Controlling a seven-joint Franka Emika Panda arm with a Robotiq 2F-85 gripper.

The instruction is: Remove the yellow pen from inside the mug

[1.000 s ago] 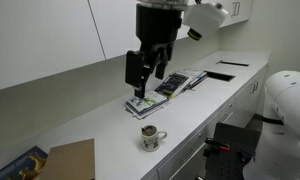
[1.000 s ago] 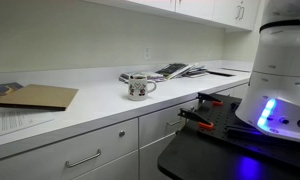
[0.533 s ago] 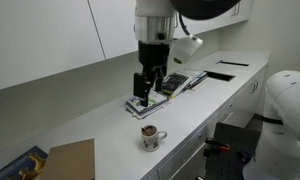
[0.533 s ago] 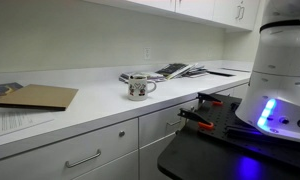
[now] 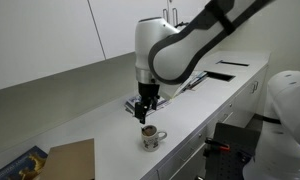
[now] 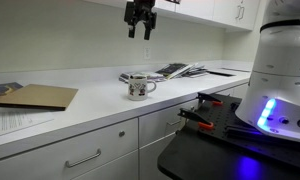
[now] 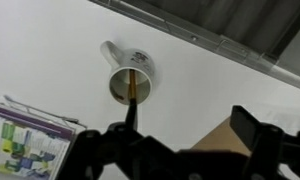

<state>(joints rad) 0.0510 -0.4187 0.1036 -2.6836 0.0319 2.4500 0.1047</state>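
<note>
Fingers (image 7: pixel 252 128) apart and empty, hovering above mug (image 7: pixel 140 58) on table (image 7: pixel 50 40); pen (image 7: pixel 134 90) leans inside, likely light, stiff, thin, slippery, so pinch its upper end near the rim.

- The mug (image 7: pixel 140 62) looks like glazed, glossy ceramic.
- The desk (image 7: pixel 50 50) is smooth, matt white.
- The magazines (image 7: pixel 25 140) are glossy paper.
- The cardboard (image 6: pixel 35 97) is matt brown.
</note>
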